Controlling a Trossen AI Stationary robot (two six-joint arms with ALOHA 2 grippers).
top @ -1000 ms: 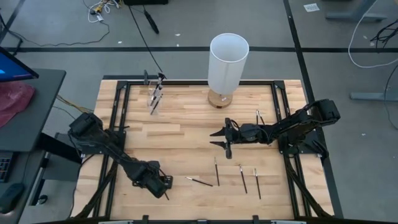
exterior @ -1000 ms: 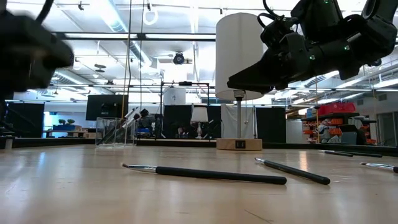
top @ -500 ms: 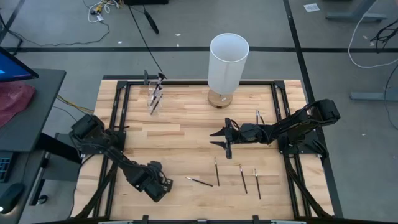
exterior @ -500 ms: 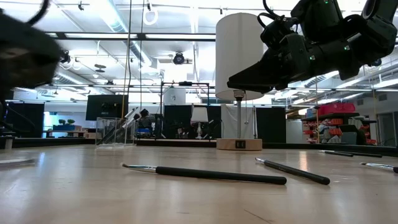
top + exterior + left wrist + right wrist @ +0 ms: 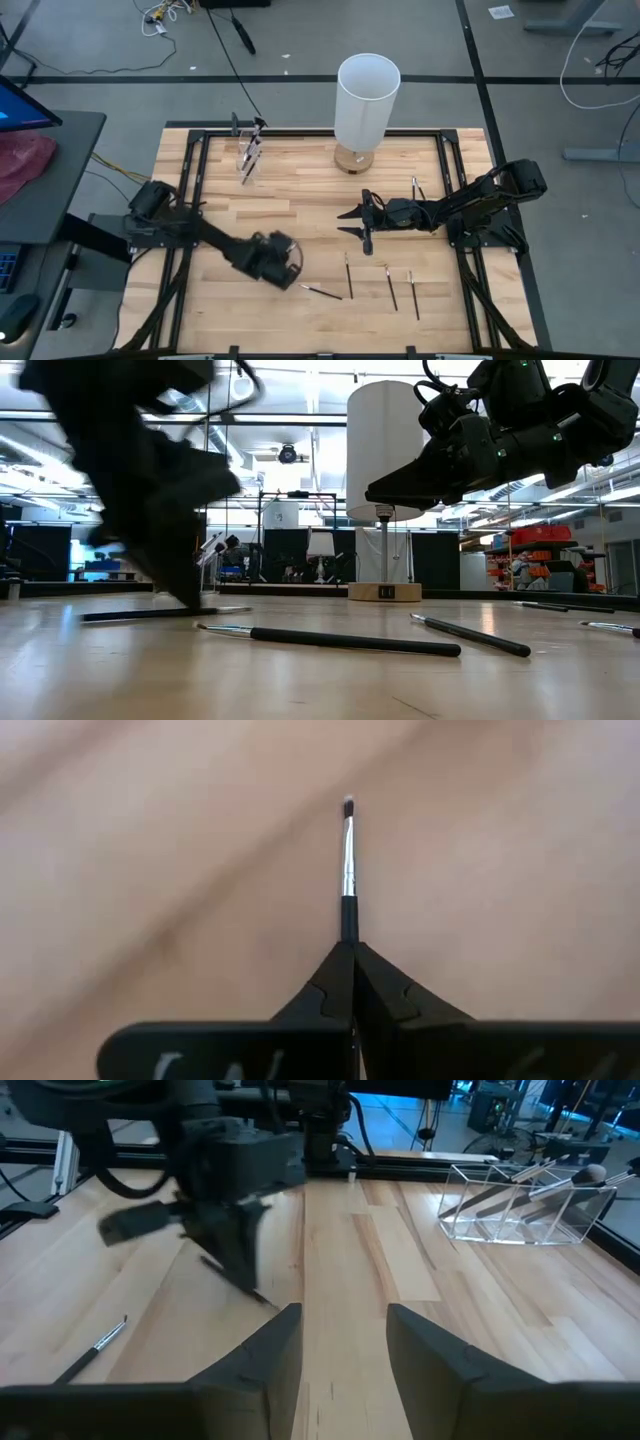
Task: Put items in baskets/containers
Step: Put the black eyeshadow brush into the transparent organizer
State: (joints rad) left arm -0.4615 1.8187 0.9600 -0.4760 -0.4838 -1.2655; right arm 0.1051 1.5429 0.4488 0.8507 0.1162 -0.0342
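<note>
Left gripper [image 5: 352, 960] closed on brush [image 5: 348, 870], held near bristle end; light, stiff, thin, can slip. Right gripper [image 5: 358, 222] open, empty.

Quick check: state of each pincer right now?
Left pincer: closed, holding a brush.
Right pincer: open, holding nothing, above the table's middle.

**Brush pinched at the fingertips**

We see the left gripper [image 5: 351, 952] from behind, its two dark fingers [image 5: 400, 995] pressed together into a single point with no gap between them. From that point a thin brush [image 5: 348, 870] sticks straight out: a short stretch of dark handle, then a shiny metal ferrule, then a small dark bristle tuft with a pale tip. Behind it lies only a blurred, light wooden table [image 5: 520, 870], its grain smeared into diagonal streaks.
</note>
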